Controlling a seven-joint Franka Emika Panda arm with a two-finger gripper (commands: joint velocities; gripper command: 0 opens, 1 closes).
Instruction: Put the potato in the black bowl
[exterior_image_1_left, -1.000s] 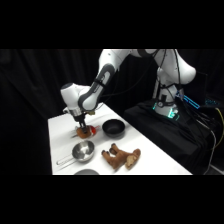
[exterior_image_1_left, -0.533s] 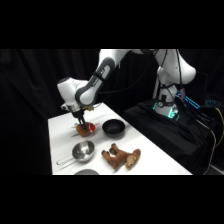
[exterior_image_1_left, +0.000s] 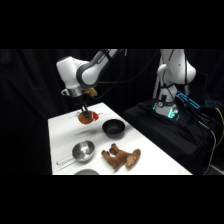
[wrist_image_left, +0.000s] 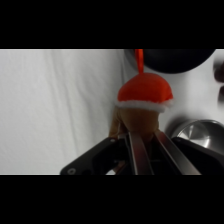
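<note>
Since a second ago the arm has lifted: the small brown-orange potato with the red cap-like patch (exterior_image_1_left: 87, 117) was down near the white surface (exterior_image_1_left: 64, 142), now it hangs clear above it, with its shadow visible below.

Jaws (wrist_image_left: 142, 134) are narrow and clamped on the potato's brown lower half; in the wrist view the red patch with its pale rim points away from the camera, so the potato's long axis runs roughly in line with the fingers (wrist_image_left: 134, 150).

Side view layout, clock-face from the held potato:
- small round matte black bowl (exterior_image_1_left: 114, 128) just beside it, at about 4 o'clock, lower, resting on the surface
- shiny steel bowl with a handle (exterior_image_1_left: 83, 150) at about 6 o'clock
- brown plush toy with limbs (exterior_image_1_left: 120, 157) at about 5 o'clock, past the black bowl

Wrist view agrees: the black bowl's rim (wrist_image_left: 175, 59) sits at 12–1 o'clock beyond the potato's tip, steel bowl at 4 o'clock.

Key relation: bowl is close, short lateral carry toward 4 o'clock. Clearance over the bowl rim looks adequate, though the side view is too soft to be sure. Next move likely calls for a translate over the bowl centre, then release.
</note>
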